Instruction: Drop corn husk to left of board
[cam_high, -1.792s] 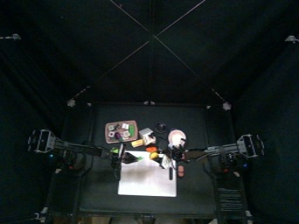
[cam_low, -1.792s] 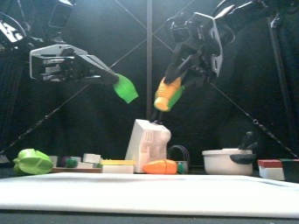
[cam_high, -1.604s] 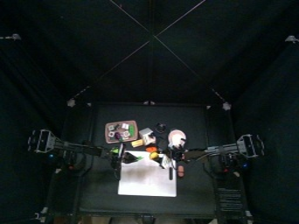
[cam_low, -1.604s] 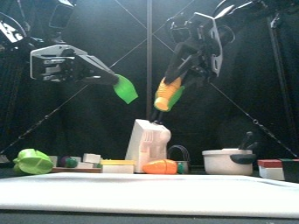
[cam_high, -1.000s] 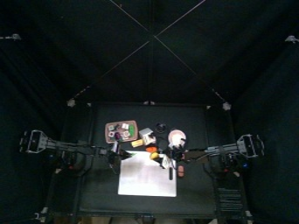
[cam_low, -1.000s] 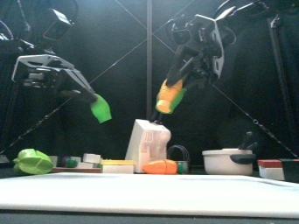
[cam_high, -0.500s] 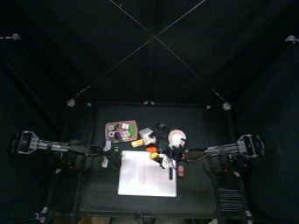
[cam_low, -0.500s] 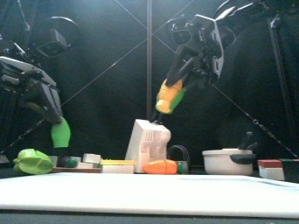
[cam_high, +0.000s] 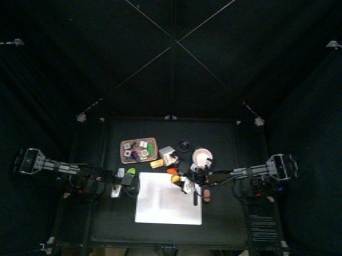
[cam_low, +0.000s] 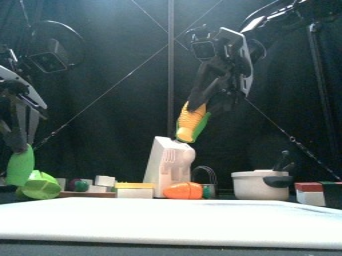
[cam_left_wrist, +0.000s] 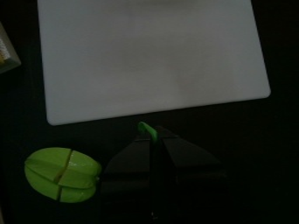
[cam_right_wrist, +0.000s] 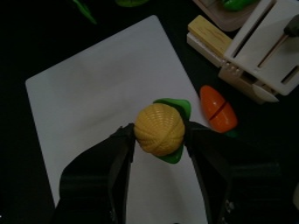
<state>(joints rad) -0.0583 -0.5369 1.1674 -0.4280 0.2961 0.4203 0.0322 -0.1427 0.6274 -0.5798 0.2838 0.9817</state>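
While the right claw (cam_right_wrist: 160, 133) grips corn (cam_low: 191, 122) above the board (cam_left_wrist: 152, 52), the left claw (cam_left_wrist: 149, 137) pinches the husk (cam_low: 20, 166), hanging lengthwise down, over counter (cam_left_wrist: 271, 140) left of the board.

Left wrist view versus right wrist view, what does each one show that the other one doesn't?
Only the left wrist view shows the whole of a round green piece lying on the dark table. Only the right wrist view shows the right hand shut on a yellow corn cob, an orange piece and a pale rack. Both show the white board and a green husk strip at the left hand.
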